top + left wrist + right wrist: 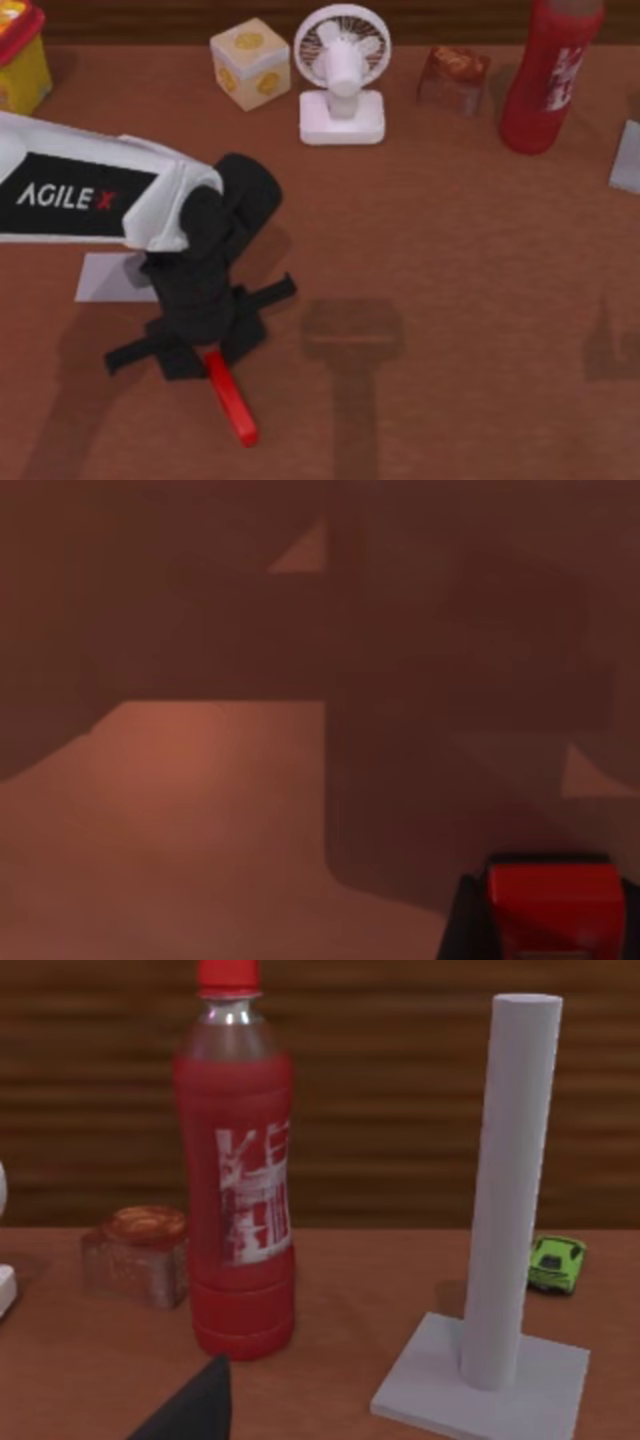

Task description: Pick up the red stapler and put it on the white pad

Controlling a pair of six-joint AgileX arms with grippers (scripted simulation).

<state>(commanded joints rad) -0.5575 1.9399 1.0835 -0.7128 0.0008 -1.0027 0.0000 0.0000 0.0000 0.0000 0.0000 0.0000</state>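
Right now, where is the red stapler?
In the top view the red stapler lies near the table's front edge, left of centre, its upper end under the left gripper, just below the white pad.

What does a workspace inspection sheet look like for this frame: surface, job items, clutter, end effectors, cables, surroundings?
Surface: brown wooden table, crossed by arm shadows.
Job's things: red stapler near the front edge, one end under the left end effector; white pad at top-view left, partly covered by the left arm.
Clutter: yellow-patterned cube, white fan, brown bread-like block, red bottle, yellow container, white post on a stand, green toy car.
End effectors: left end effector over the stapler; grip not visible. Right not seen from above.
Cables: nothing seen.
Surroundings: dark wood-slat wall.
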